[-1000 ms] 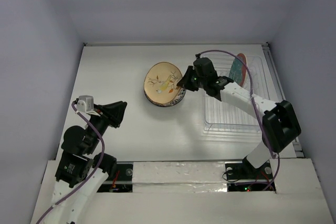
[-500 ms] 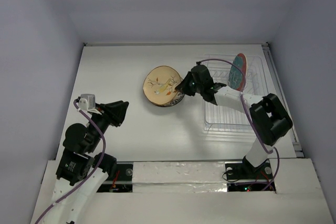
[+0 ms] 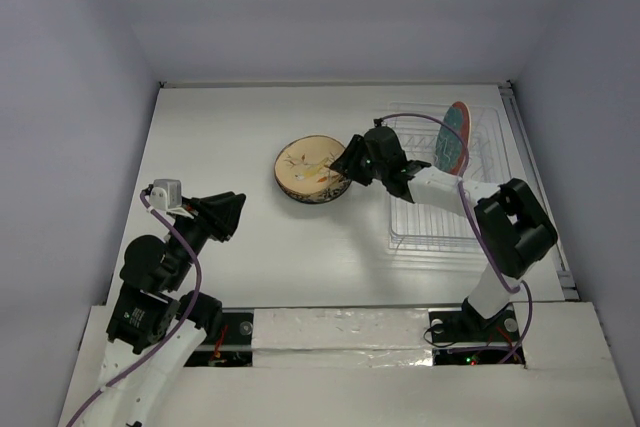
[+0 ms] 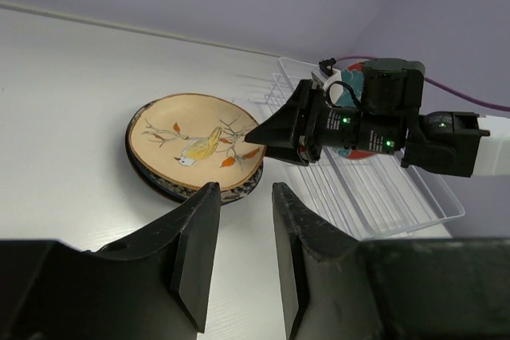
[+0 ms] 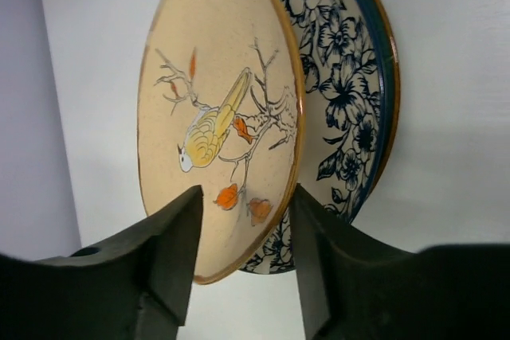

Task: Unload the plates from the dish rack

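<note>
White table fills the overhead view, with plain pale walls on three sides. The dish rack sits on the table's right half, long axis running away from the arm bases. Nearly all its slots are bare.

The right arm reaches up and left across the rack's middle and covers some bars. It ends just left of the rack. The left arm is folded low at near left, well apart from everything.

One red-and-teal plate stands upright in a far slot of the rack. From the left wrist it is mostly hidden behind the right wrist housing.

The plate stack lies flat on the table just left of the rack, near the middle. On top is the cream plate with a yellow bird and branch print, face up. Under it is the blue floral plate, whose rim sticks out on the rack side. A darker edge shows lower in the stack; I can't tell how many plates are down there.

The right gripper is at the stack's rack-side edge. Its jaws are parted with the cream plate's rim between them, released by the look of it. I can't tell whether a pad touches.

The left gripper points toward the stack from a distance. Its jaws are apart with nothing between them.

A purple cable loops over the right wrist, in front of the far rack bars.
</note>
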### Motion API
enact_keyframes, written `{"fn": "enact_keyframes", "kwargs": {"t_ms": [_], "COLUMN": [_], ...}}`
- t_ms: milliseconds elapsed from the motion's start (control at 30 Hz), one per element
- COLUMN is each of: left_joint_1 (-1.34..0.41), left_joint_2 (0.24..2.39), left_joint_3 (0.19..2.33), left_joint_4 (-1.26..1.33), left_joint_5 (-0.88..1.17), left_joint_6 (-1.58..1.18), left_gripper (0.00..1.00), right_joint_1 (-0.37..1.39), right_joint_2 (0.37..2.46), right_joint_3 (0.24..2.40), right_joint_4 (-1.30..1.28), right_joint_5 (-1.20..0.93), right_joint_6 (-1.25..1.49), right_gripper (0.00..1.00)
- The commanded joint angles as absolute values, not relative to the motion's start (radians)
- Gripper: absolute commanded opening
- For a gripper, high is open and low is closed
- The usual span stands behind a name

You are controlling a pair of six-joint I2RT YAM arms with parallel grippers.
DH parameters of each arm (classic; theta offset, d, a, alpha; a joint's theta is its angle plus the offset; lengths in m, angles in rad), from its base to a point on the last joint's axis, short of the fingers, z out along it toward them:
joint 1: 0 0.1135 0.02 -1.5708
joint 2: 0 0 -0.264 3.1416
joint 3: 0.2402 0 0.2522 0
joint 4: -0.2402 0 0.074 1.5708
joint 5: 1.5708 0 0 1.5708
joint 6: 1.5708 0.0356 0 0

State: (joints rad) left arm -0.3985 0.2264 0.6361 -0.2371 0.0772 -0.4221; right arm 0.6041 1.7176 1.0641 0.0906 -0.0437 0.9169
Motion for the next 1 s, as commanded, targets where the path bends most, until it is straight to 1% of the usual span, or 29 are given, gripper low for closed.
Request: {"fn": "enact_keyframes", "kwargs": {"t_ms": [0, 33, 67, 133, 167, 233, 267, 367, 433, 467, 500, 533, 567, 600, 633, 667, 733, 767, 833, 867, 900, 933, 967], "left_joint_1": [-0.405, -0.405, -0.405, -0.405, -0.405, -0.405, -0.405, -0.405, -0.405, -0.405, -0.405, -0.405, -0.405, -0.405, -0.405, -0.405, -0.405, -0.405, -0.405, -0.405, -0.405, -0.405, -0.405], "left_joint_2": [0.225, 0.227, 0.227, 0.225, 0.225, 0.225, 0.227, 0.225, 0.225, 0.225, 0.224, 0.224, 0.225, 0.227, 0.226, 0.225, 0.225, 0.225, 0.224, 0.222, 0.222, 0.222, 0.222], "left_joint_3": [0.65, 0.65, 0.65, 0.649, 0.649, 0.65, 0.649, 0.649, 0.65, 0.65, 0.649, 0.649, 0.65, 0.649, 0.649, 0.65, 0.649, 0.649, 0.649, 0.649, 0.649, 0.649, 0.649], "left_joint_4": [-0.202, -0.202, -0.202, -0.202, -0.202, -0.202, -0.202, -0.202, -0.201, -0.202, -0.201, -0.202, -0.202, -0.202, -0.201, -0.201, -0.201, -0.199, -0.199, -0.199, -0.198, -0.199, -0.198], "left_joint_5": [0.083, 0.083, 0.083, 0.083, 0.083, 0.084, 0.083, 0.084, 0.083, 0.084, 0.083, 0.084, 0.084, 0.084, 0.086, 0.084, 0.086, 0.087, 0.087, 0.089, 0.09, 0.091, 0.092], "left_joint_6": [-0.423, -0.425, -0.425, -0.423, -0.425, -0.425, -0.425, -0.423, -0.425, -0.425, -0.425, -0.425, -0.425, -0.425, -0.423, -0.423, -0.423, -0.423, -0.422, -0.423, -0.423, -0.423, -0.423], "left_gripper": [0.29, 0.29, 0.3, 0.3, 0.3, 0.3, 0.3, 0.3, 0.3, 0.3, 0.3, 0.3, 0.3, 0.3, 0.3, 0.3, 0.3, 0.3, 0.3, 0.3, 0.3, 0.3, 0.3], "right_joint_1": [0.626, 0.638, 0.647, 0.658, 0.658, 0.679, 0.68, 0.71, 0.719, 0.719, 0.719, 0.719, 0.719, 0.719, 0.719, 0.719, 0.689, 0.649, 0.594, 0.56, 0.499, 0.47, 0.441], "right_joint_2": [1.698, 1.698, 1.695, 1.694, 1.694, 1.686, 1.684, 1.664, 1.637, 1.599, 1.571, 1.54, 1.504, 1.435, 1.404, 1.373, 1.3, 1.281, 1.238, 1.226, 1.212, 1.194, 1.192], "right_joint_3": [1.088, 1.095, 1.103, 1.132, 1.144, 1.172, 1.184, 1.226, 1.233, 1.235, 1.233, 1.229, 1.224, 1.224, 1.23, 1.235, 1.25, 1.252, 1.25, 1.244, 1.233, 1.209, 1.203], "right_joint_4": [0.115, 0.095, 0.078, 0.014, -0.007, -0.086, -0.11, -0.21, -0.253, -0.264, -0.281, -0.284, -0.287, -0.319, -0.342, -0.365, -0.435, -0.458, -0.534, -0.551, -0.56, -0.564, -0.575], "right_joint_5": [-0.006, 0.008, 0.037, 0.057, 0.081, 0.104, 0.141, 0.214, 0.238, 0.256, 0.271, 0.29, 0.314, 0.389, 0.438, 0.533, 0.598, 0.673, 0.721, 0.727, 0.733, 0.742, 0.755], "right_joint_6": [0.858, 0.848, 0.822, 0.793, 0.764, 0.732, 0.703, 0.652, 0.634, 0.62, 0.612, 0.604, 0.582, 0.571, 0.56, 0.536, 0.512, 0.499, 0.497, 0.486, 0.474, 0.462, 0.453], "right_gripper": [0.55, 0.59, 0.67, 0.75, 0.83, 0.87, 0.92, 0.95, 0.91, 0.83, 0.73, 0.57, 0.11, 0.0, 0.0, 0.0, 0.0, 0.0, 0.0, 0.07, 0.18, 0.32, 0.54]}}
